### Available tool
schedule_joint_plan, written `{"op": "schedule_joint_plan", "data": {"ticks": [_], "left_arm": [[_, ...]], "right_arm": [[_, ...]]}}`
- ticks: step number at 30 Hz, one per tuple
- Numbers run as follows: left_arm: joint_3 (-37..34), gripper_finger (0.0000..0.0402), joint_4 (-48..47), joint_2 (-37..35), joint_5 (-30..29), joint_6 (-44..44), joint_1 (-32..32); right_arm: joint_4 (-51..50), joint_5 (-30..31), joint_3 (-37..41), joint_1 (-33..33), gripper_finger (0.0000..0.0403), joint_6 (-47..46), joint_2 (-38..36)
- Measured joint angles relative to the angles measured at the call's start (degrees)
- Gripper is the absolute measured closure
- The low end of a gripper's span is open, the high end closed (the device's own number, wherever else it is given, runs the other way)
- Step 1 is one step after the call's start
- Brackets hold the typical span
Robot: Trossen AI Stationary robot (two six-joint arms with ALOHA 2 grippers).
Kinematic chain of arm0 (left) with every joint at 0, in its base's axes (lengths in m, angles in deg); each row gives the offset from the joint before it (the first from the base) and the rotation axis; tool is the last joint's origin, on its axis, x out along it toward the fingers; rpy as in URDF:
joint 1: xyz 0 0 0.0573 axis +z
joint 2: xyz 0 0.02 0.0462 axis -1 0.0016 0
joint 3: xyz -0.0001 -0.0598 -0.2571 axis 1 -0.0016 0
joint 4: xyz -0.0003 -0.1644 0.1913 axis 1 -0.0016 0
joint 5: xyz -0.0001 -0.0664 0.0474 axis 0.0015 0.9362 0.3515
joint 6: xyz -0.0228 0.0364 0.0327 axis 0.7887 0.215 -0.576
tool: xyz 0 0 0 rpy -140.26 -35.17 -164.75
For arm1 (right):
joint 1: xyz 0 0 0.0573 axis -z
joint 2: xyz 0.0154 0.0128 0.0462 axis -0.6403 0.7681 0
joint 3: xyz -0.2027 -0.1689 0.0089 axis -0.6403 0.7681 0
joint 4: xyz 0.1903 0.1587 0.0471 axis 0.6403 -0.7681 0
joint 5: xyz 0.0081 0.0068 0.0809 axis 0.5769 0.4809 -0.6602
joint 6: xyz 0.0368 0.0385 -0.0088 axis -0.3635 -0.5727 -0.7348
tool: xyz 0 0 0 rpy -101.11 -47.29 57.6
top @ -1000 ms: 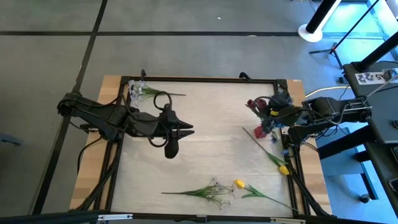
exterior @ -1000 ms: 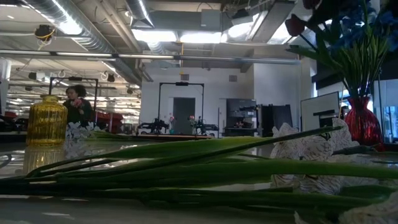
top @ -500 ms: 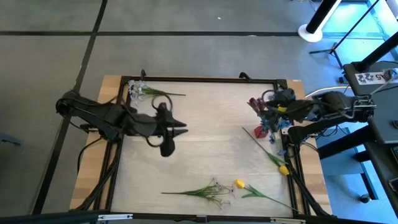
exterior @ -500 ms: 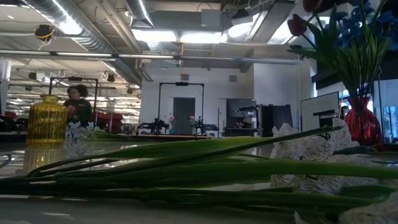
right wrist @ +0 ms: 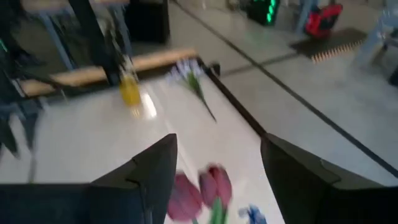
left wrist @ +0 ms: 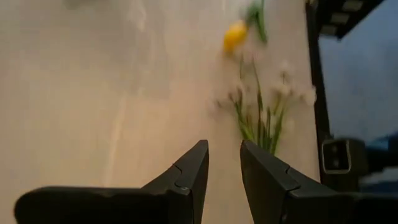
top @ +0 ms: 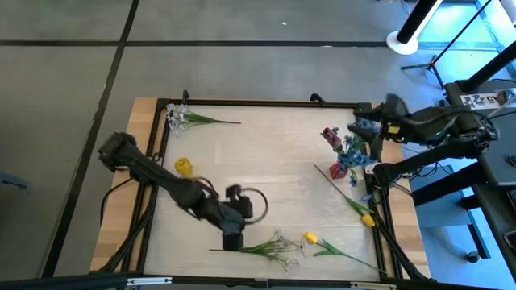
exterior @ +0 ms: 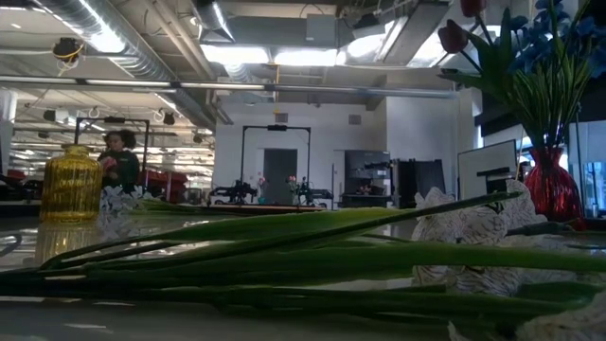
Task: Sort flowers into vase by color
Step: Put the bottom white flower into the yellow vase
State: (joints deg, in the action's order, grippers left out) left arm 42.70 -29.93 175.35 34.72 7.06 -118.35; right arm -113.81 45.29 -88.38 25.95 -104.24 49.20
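High view: my left gripper (top: pixel 231 240) hovers over the white sprig (top: pixel 270 246) at the table's near edge, fingers a little apart, empty. It's light and floppy, I judge; best pinched on the thin green stem. My right gripper (top: pixel 364 129) hangs open above the red vase (top: pixel 342 171), where blue clusters and dark red tulips stand.

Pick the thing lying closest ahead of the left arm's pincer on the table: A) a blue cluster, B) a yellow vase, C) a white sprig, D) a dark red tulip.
C: the left pincer sits by the near edge, with the white sprig just ahead of it, as the left wrist view also shows.
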Motion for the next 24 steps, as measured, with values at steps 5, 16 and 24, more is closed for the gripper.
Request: {"op": "schedule_joint_plan", "data": {"ticks": [5, 16, 24], "left_arm": [[0.0, 0.029, 4.0, 7.6, 6.9, 6.0, -1.6], [0.0, 0.0205, 20.4, 19.8, 8.9, 1.3, -4.2], [0.1, 0.0216, 24.8, 26.8, 7.1, 0.3, -0.3]], "right_arm": [[3.1, -2.4, -0.5, 0.0, 0.0171, 4.0, 0.0], [0.6, -4.5, -0.3, 0.0, 0.0171, 3.3, 0.1], [0.6, -4.5, -0.3, 0.0, 0.0171, 1.4, 0.1]]}}
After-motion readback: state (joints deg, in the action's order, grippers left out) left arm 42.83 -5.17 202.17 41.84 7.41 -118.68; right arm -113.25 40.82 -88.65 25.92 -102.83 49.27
